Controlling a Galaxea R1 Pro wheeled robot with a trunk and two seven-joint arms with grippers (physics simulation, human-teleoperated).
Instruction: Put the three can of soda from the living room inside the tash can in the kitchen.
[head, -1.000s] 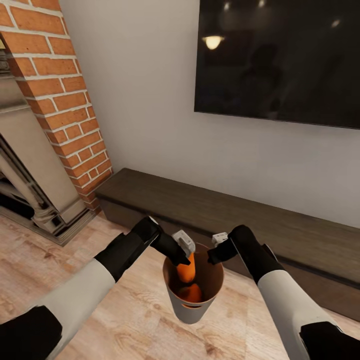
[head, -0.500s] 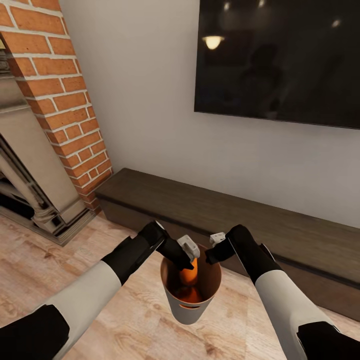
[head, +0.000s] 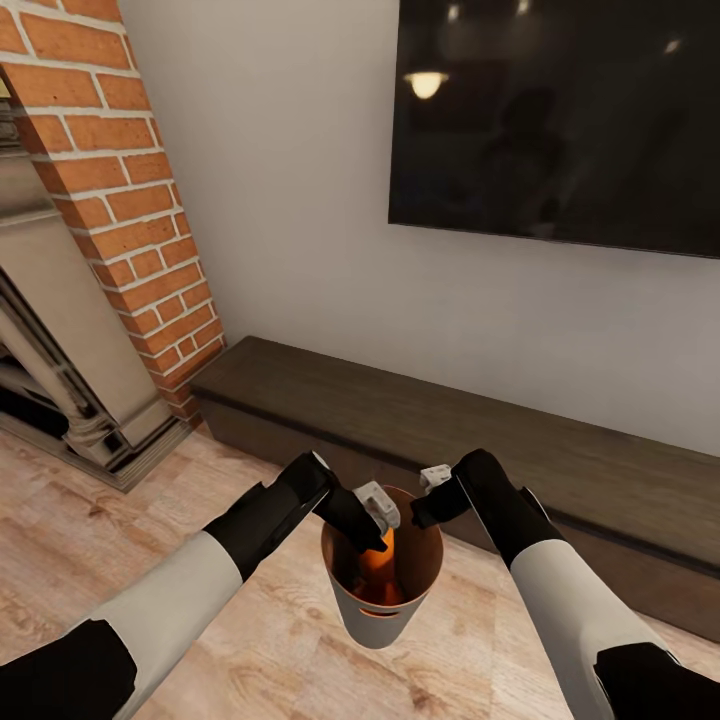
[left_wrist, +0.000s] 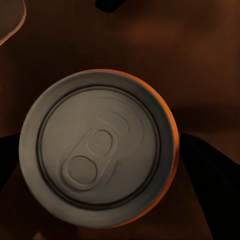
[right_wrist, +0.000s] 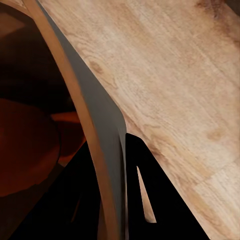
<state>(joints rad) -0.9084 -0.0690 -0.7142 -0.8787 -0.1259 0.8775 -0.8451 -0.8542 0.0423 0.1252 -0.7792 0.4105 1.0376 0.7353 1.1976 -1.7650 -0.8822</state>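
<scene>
Left fingers (head: 378, 522) closed on orange can (left_wrist: 98, 150), held down inside pail (head: 378, 618). Right fingers (right_wrist: 107, 200) pinch pail wall, one each side; pail held off floor (head: 250, 640). Risk: rim grip slipping when can drops, tipping pail.
</scene>
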